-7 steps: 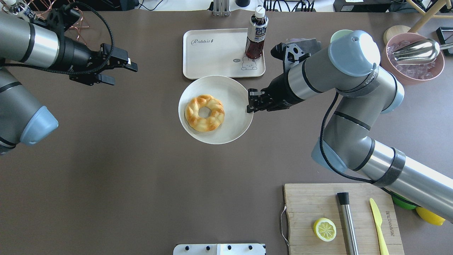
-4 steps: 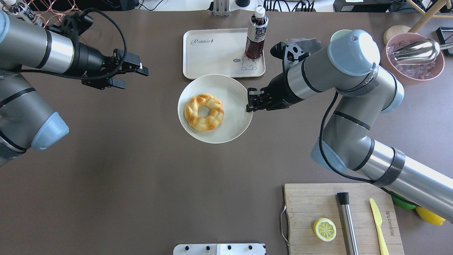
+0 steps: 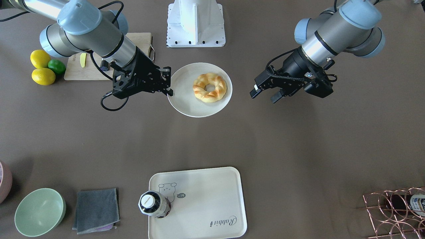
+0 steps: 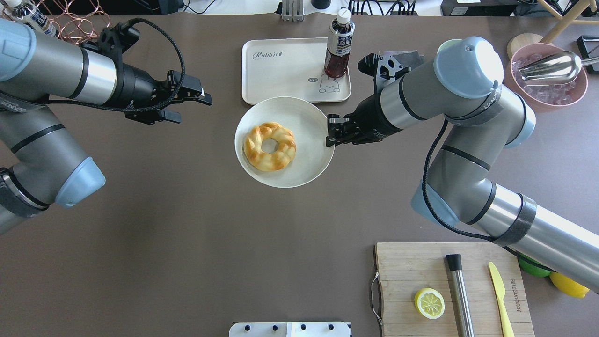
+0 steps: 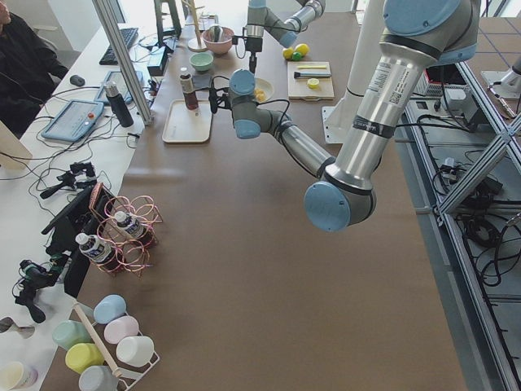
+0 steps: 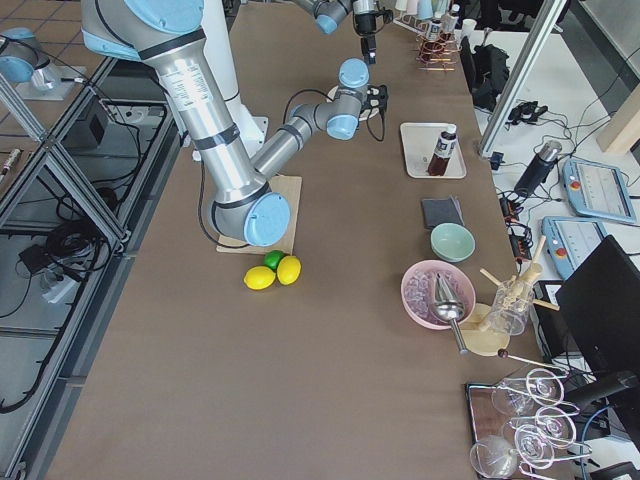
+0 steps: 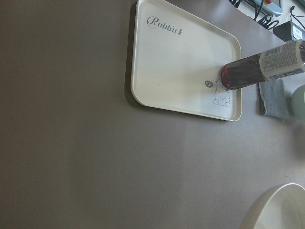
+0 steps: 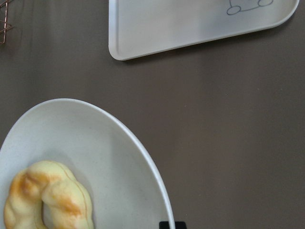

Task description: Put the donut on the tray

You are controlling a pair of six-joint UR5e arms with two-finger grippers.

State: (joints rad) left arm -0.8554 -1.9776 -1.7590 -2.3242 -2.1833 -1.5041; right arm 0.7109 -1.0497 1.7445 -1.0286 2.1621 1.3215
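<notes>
The donut [image 4: 270, 146] [image 3: 210, 87] [image 8: 45, 198], pale yellow with brown braided ridges, lies on a round off-white plate [image 4: 299, 117] [image 3: 186, 99]. My right gripper [image 4: 329, 134] [image 3: 170, 87] is shut on the plate's rim and holds it well above the table. The cream tray [image 4: 281, 75] [image 3: 206, 196] [image 7: 181, 62] [image 8: 190, 24] lies just beyond the plate, with a dark drink bottle [image 4: 339, 44] [image 3: 155, 204] standing on its bear corner. My left gripper [image 4: 195, 109] [image 3: 263, 97] hangs open and empty, left of the plate.
A wooden cutting board [image 4: 412, 276] with a lemon half [image 4: 429, 303], a yellow knife and a metal rod sits near right. A pink ice bowl [image 4: 547, 93], green bowl [image 3: 40, 211], grey cloth [image 3: 96, 209] and copper rack [image 3: 395, 212] line the far side.
My left arm has swung right, toward the plate, with its gripper still open. The right gripper has kept the plate and donut in about the same place.
</notes>
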